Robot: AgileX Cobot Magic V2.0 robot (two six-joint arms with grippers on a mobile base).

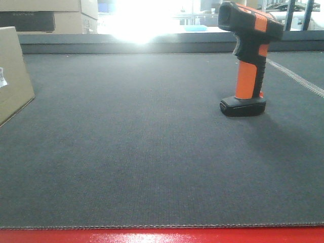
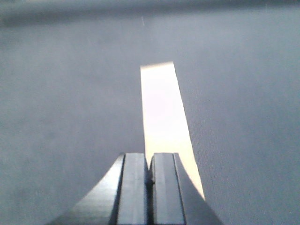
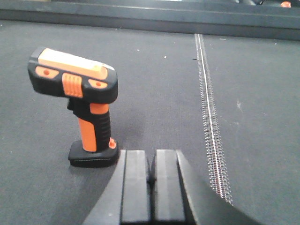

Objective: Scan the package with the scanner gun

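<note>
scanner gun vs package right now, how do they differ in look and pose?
Colour: the scanner gun is orange and black; the package is plain brown cardboard with a small white label.
Pose: the scanner gun stands upright on its flat black base; the package rests on the mat with a broad side facing the camera.
Framing: the scanner gun shows almost whole at right in the front view; the package is cut off by the left edge.
Shared: both sit on the dark mat, with no hand touching them.

surface: dk grey mat (image 1: 152, 152) | front edge: red (image 1: 162, 236) | rear: bright glare (image 1: 134, 20), stacked boxes (image 1: 55, 15)
</note>
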